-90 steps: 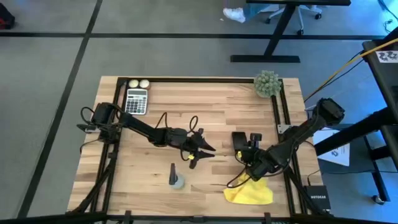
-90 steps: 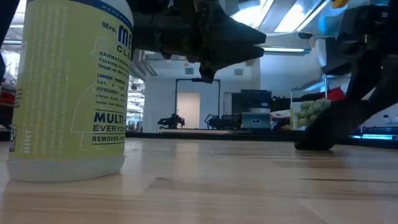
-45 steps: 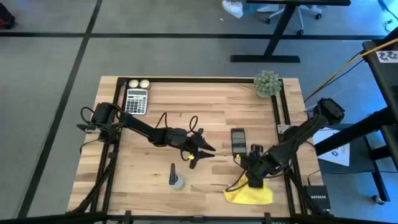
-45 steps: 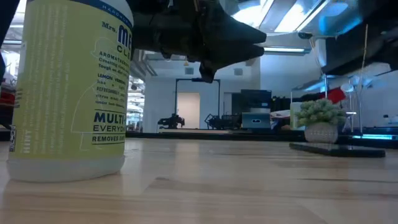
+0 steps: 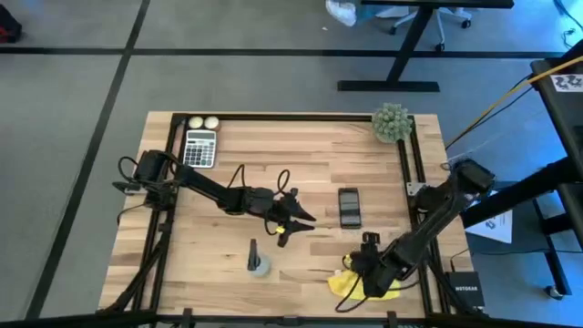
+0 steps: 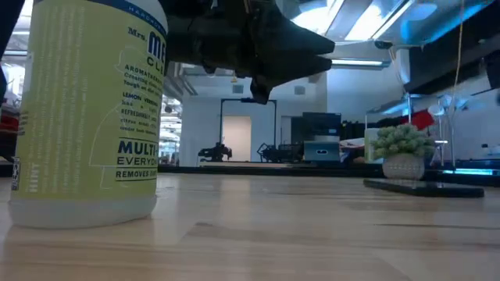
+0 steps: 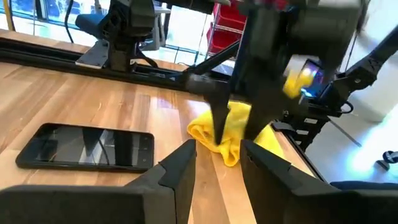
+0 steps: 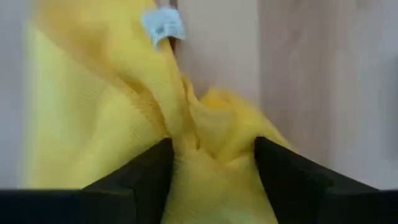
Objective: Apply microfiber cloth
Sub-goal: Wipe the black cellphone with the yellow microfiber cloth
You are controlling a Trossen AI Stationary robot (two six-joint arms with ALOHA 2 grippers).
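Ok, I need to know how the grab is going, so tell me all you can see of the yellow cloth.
The microfiber cloth is bright yellow, soft and crumpled into folds, with a small pale tag at one edge. It lies on the wooden table near its front right edge, apart from the black smartphone. The right gripper is down on it, open, fingers astride a raised fold.

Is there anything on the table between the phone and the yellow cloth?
No. In the high view, only bare wood separates the phone from the cloth, which the right gripper reaches.
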